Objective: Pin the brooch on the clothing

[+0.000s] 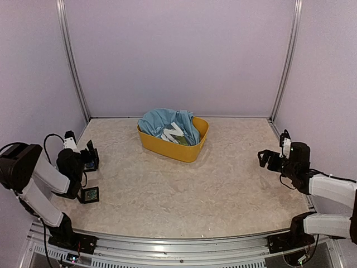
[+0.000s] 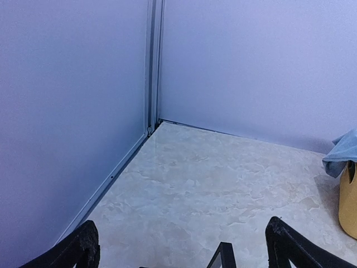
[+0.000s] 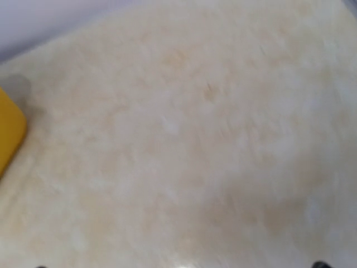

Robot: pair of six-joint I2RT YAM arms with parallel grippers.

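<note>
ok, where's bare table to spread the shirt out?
Widest bare patch: the table in front of the yellow tub, between the left gripper and right gripper. Smaller strips left and right of the tub. Crowded at the tub, where the light blue T-shirt sits bunched.

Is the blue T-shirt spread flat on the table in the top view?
No, the T-shirt sits crumpled inside the yellow tub, not flat on the table.

Four larger things, three kinds.
One yellow plastic tub [image 1: 167,148] at twelve o'clock; one light blue T-shirt [image 1: 159,121] in it; two white-and-black robot arms, left arm [image 1: 44,178] at eight, right arm [image 1: 329,190] at four.
</note>
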